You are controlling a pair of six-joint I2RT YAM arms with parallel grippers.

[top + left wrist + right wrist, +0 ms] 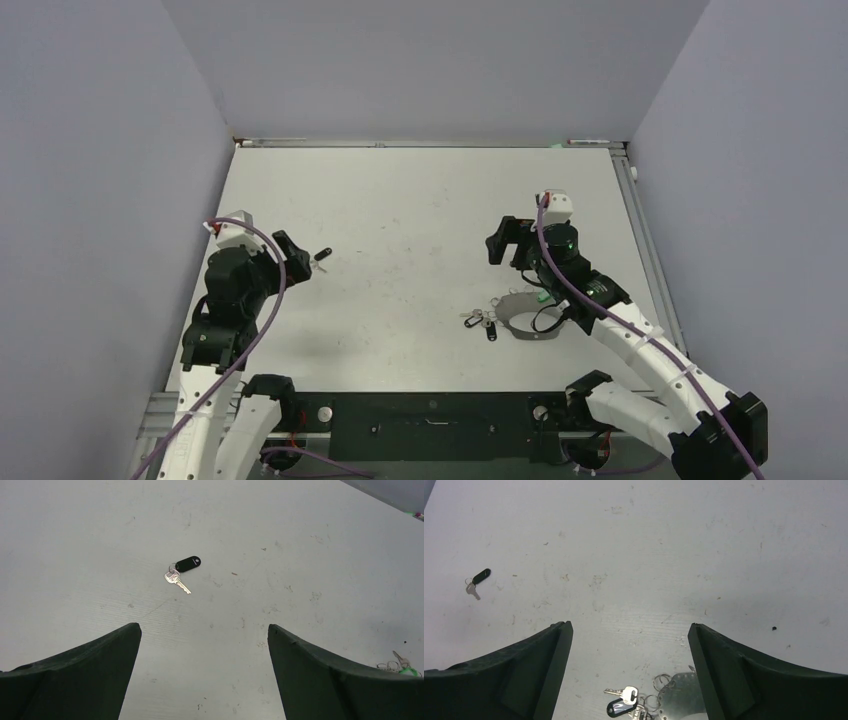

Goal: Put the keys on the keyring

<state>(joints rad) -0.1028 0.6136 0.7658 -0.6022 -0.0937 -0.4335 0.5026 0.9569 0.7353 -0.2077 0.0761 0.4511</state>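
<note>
Keys lie in two places on the white table (pixel 400 210). One silver key (pixel 176 579), joined to a black tag (pixel 189 563), rests well ahead of my left gripper (pixel 203 630) and touches neither finger. Those fingers are spread wide and hold nothing. The other keys (pixel 626 700) bunch with the keyring (pixel 663 681) low between my right gripper's (pixel 630 626) fingers, which are also wide apart and empty. The frame's bottom edge cuts that bunch off, and my right finger hides part of a pale round piece beside it. From above, the keyring's curved strap (pixel 520 335) runs partly under my right arm, and its green piece is hard to make out.
</note>
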